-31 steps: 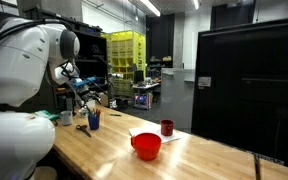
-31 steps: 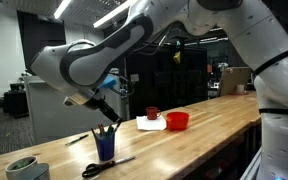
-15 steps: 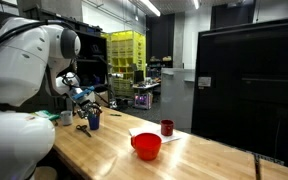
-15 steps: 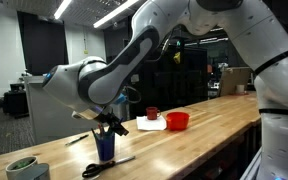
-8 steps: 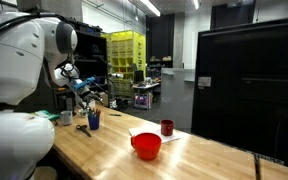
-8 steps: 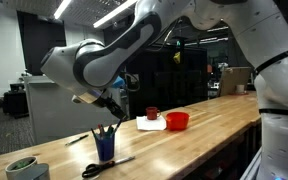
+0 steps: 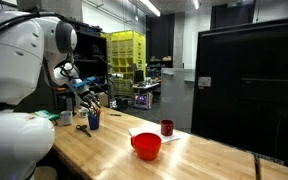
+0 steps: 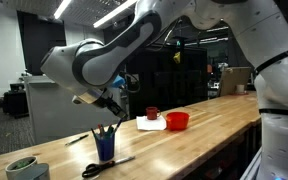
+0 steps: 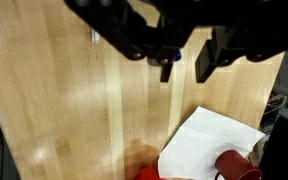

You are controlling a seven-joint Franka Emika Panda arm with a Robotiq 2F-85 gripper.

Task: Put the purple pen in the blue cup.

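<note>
The blue cup (image 8: 105, 150) stands on the wood table (image 8: 204, 125) in the lower left of the frame. Thin dark pens (image 8: 104, 130) stick up out of it, but I cannot tell which one is purple. The gripper (image 8: 111, 104) hangs just above the cup, not touching it, and I cannot tell if it is squeezed tight or holds a thing, while the red bowl (image 8: 177, 121) sits well off to the right, near a red cup (image 8: 152, 113) by white paper (image 8: 149, 125).

A robotics lab or workshop: long wooden workbench (image 7: 104, 150), stacked yellow crates (image 7: 124, 48), ceiling strip lights (image 7: 150, 7).
</note>
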